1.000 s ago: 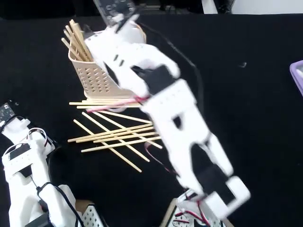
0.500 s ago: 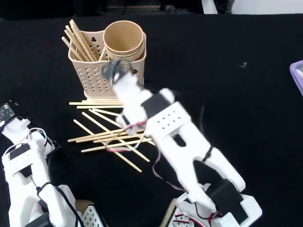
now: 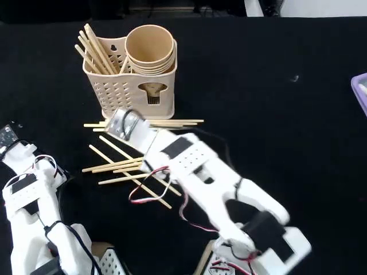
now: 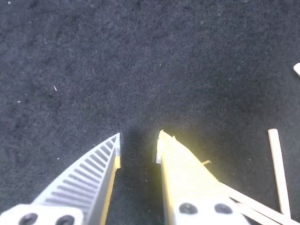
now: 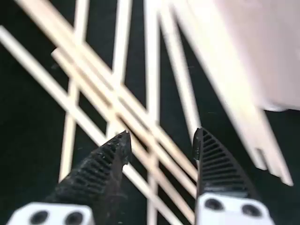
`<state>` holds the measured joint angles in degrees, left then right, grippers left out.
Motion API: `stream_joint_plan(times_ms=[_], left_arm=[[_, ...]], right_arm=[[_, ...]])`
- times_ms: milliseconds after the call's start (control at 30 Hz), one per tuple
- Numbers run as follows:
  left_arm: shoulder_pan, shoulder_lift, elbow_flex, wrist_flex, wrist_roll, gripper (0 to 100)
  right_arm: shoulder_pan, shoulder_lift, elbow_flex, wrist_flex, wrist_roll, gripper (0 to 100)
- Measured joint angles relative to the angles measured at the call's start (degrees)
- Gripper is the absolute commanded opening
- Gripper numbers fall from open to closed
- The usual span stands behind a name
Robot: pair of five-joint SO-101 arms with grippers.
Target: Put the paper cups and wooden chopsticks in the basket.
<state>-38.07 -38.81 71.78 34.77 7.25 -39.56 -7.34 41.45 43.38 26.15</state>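
We see the right gripper (image 3: 121,124) low at centre-left, jaws wide apart, gripping nothing above the loose chopsticks (image 3: 114,167). The left gripper (image 4: 138,136) hangs slightly parted and empty. Upper left, the basket (image 3: 123,94) holds stacked paper cups (image 3: 149,46) and upright chopsticks (image 3: 94,48).

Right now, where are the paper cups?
In the high view, the paper cups sit stacked inside the basket, on its right side, next to the chopsticks standing in its left side.
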Motion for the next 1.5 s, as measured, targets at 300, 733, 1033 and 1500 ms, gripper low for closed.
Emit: stream_joint_plan(times_ms=[300, 733, 1033, 1500], left_arm=[[0.00, 0.00, 0.00, 0.00, 0.00, 13], [0.00, 0.00, 0.00, 0.00, 0.00, 13], [0.00, 0.00, 0.00, 0.00, 0.00, 13], [0.00, 0.00, 0.00, 0.00, 0.00, 13]], right_arm=[[-0.70, 14.68, -11.34, 0.00, 0.53, 22.1], [-0.53, 18.20, -15.38, 9.14, 12.66, 1.0], [0.09, 13.89, -19.52, 19.16, 11.43, 1.1], [0.09, 13.10, -18.29, 19.60, 6.42, 1.5]])
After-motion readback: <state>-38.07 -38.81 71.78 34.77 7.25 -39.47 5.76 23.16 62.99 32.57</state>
